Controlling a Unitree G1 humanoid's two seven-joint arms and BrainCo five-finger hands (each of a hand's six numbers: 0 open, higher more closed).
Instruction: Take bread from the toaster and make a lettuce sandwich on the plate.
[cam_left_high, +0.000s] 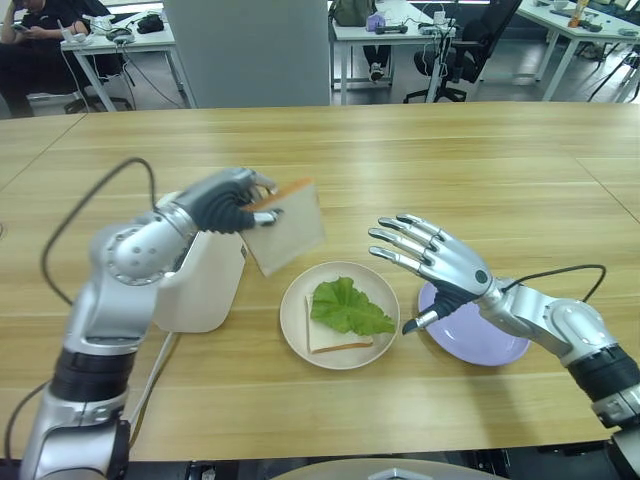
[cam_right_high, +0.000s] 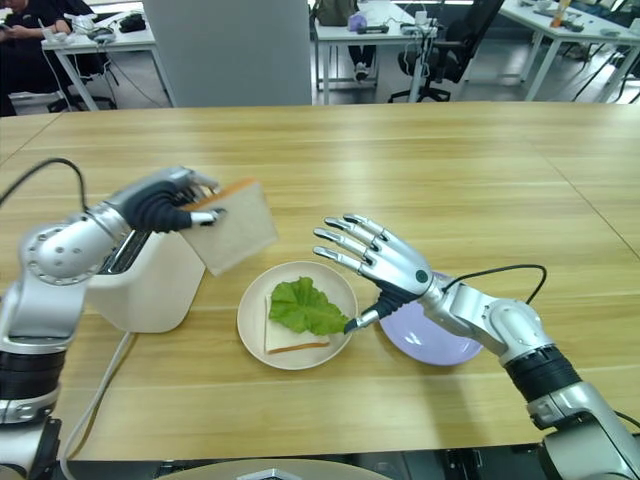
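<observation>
The wooden bench (cam_left_high: 450, 150) carries everything. Taking the white plate (cam_left_high: 300, 290) as the clock's centre, the white toaster (cam_left_high: 205, 290) stands at nine o'clock, just beside it. The left hand (cam_left_high: 225, 200) is above the toaster's top, fingers clamped on the upper corner of a toast slice (cam_left_high: 290, 232), which hangs tilted in the air at eleven o'clock over the plate's rim. The right hand (cam_left_high: 440, 262) hovers at two o'clock, fingers spread apart and holding nothing, above the left edge of a lilac plate (cam_left_high: 480, 345) lying at three o'clock. On the white plate lies a second slice (cam_left_high: 325, 340) with a lettuce leaf (cam_left_high: 348, 307) on top.
</observation>
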